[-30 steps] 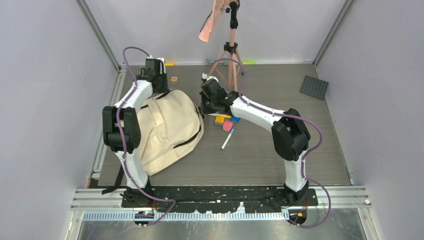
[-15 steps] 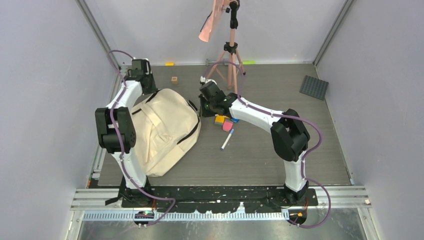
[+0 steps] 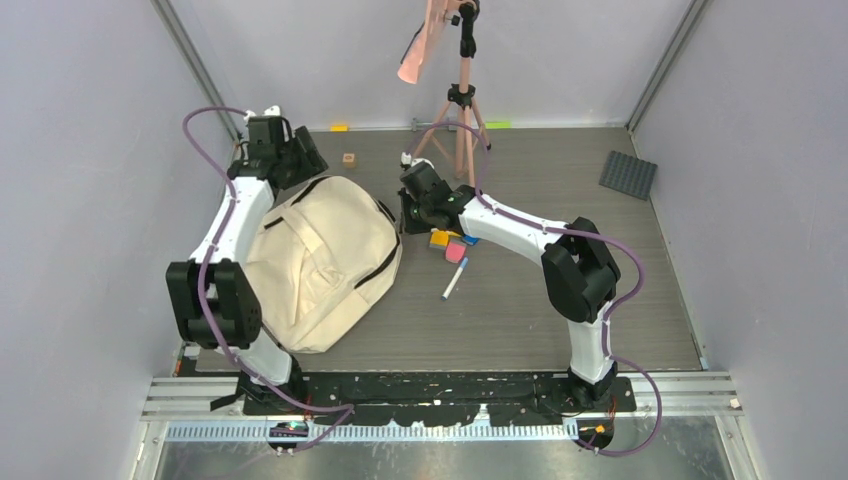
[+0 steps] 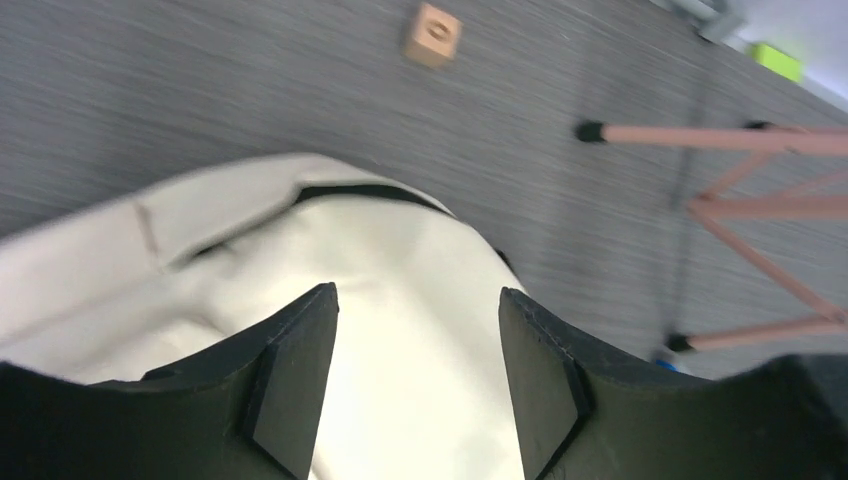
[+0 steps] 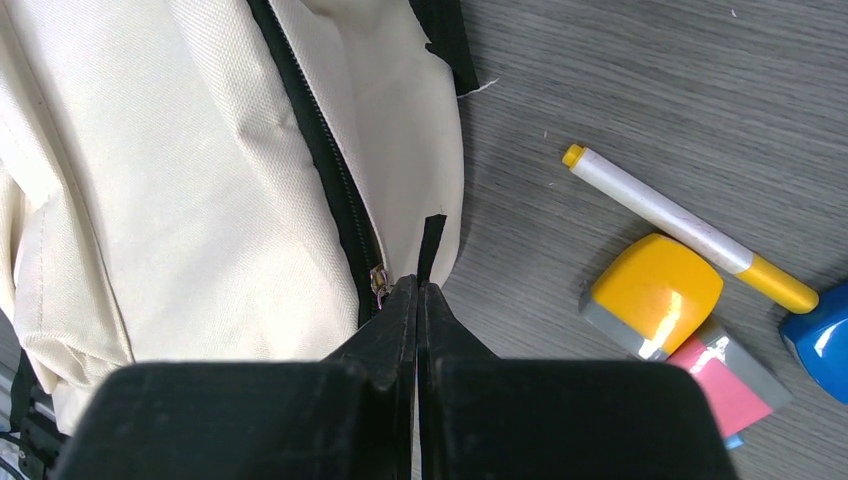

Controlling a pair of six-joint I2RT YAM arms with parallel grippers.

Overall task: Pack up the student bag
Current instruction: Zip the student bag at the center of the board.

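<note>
The student bag (image 3: 325, 260) is laid left of centre, zipped. The left gripper (image 4: 415, 300) is held wide above it. The right gripper (image 5: 418, 290) is pinched shut at the zip pull (image 5: 379, 283), to be drawn open next.

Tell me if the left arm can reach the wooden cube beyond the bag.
Likely yes: the left gripper hangs open over the student bag, only bare table between it and the wooden cube.

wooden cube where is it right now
In the top view the wooden cube sits far back, left of centre, just beyond the student bag and apart from it, between the left gripper and the pink tripod.
</note>
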